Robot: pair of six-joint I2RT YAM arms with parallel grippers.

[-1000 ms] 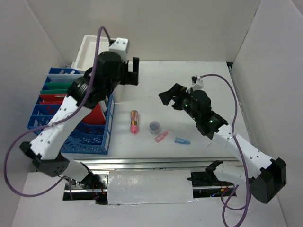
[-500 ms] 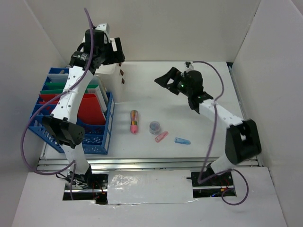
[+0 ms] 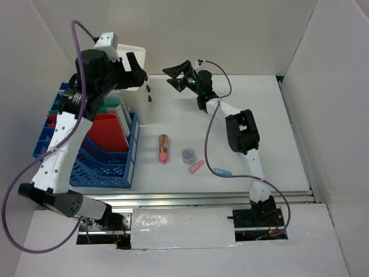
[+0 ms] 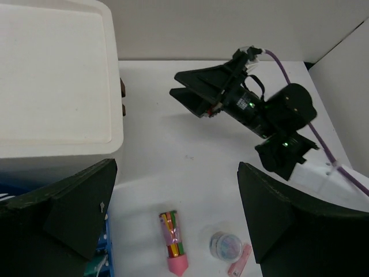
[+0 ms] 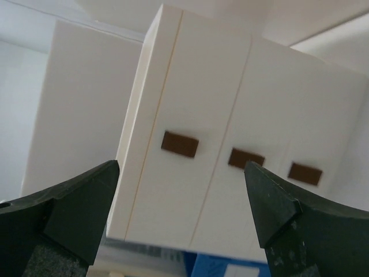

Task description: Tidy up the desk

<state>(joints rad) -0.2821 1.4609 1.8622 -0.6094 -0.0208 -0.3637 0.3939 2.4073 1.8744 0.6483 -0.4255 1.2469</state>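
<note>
The desk [image 3: 271, 121] is a white tabletop. On it lie a pink-capped tube of coloured sticks [image 3: 164, 148], a small round clear pot [image 3: 188, 154], a pink clip [image 3: 196, 167] and a small blue piece [image 3: 221, 172]. My left gripper [image 3: 136, 69] hangs open, high beside the white box [image 3: 118, 57], looking down on the tube [image 4: 173, 241] and pot [image 4: 225, 245]. My right gripper [image 3: 168, 77] is open and empty at the back centre. It faces the box front [image 5: 190, 190] and its brown knobs [image 5: 180, 143], a short way off.
A blue mesh file basket [image 3: 106, 167] with red and green folders stands on the left, against the white box. Grey walls close in the back and both sides. A silver rail [image 3: 184, 199] runs along the front edge.
The right arm has stretched back and to the left, bringing its open gripper before the white box. The left arm has shifted a little sideways beside the box corner.
</note>
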